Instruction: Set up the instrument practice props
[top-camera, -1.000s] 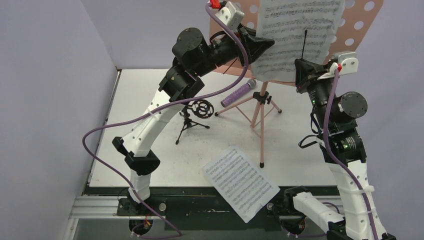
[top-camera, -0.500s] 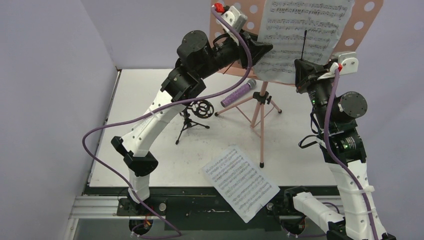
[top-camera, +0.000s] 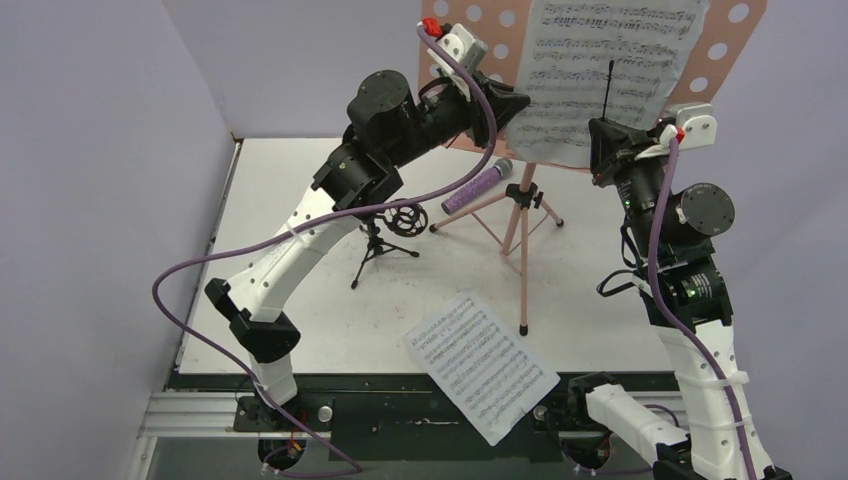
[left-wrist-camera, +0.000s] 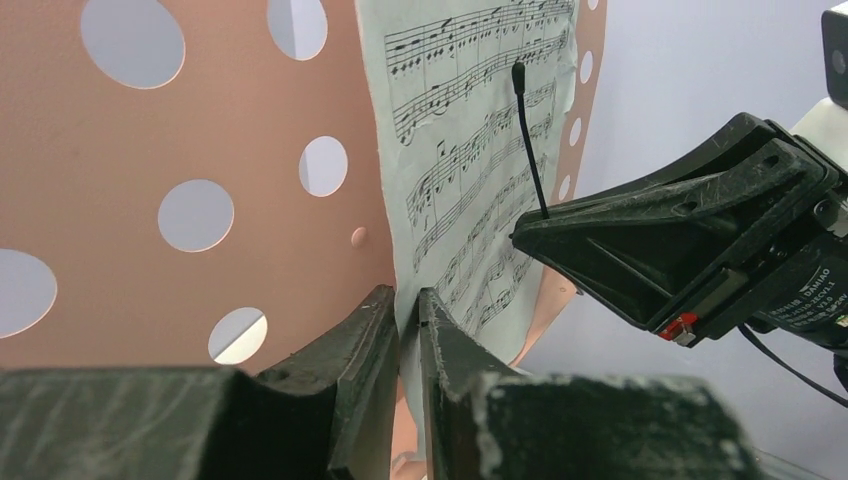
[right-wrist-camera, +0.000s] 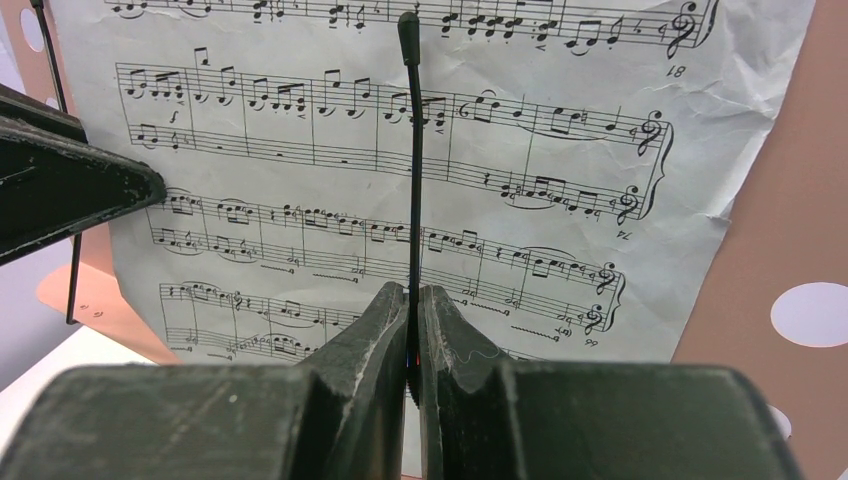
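1. Left fingers (left-wrist-camera: 378, 335) have backed off a bit to the left since a second ago. The page (top-camera: 600, 70) on the pink music stand (top-camera: 722, 40) now sits straighter than it did.
2. Those fingers are nearly together, with the page's lower left edge running into the slit between them. Can't tell whether they're actually pinching the paper.
3. Right fingers (right-wrist-camera: 375, 330) are squeezed together on the thin black retainer wire (right-wrist-camera: 413, 180), which lies upright across the front of the page.
4. Going outward, the left arm (top-camera: 300, 240) reaches up and across from its base, wrist level with the stand's lower edge. The right arm (top-camera: 690, 280) stands almost vertical, wrist tipped toward the stand from the right.
5. Progress-wise, I'd say it's partway there. The stand is up on its tripod legs and one page is on it.
6. Left to do, by the look of it:
   - The second page (top-camera: 480, 365) is lying flat on the table (top-camera: 600, 290) near the front edge.
   - The microphone (top-camera: 476, 187) is lying by the stand's legs, not in its holder.
   - The mic stand (top-camera: 378, 245) is upright just to its left with nothing in the clip.
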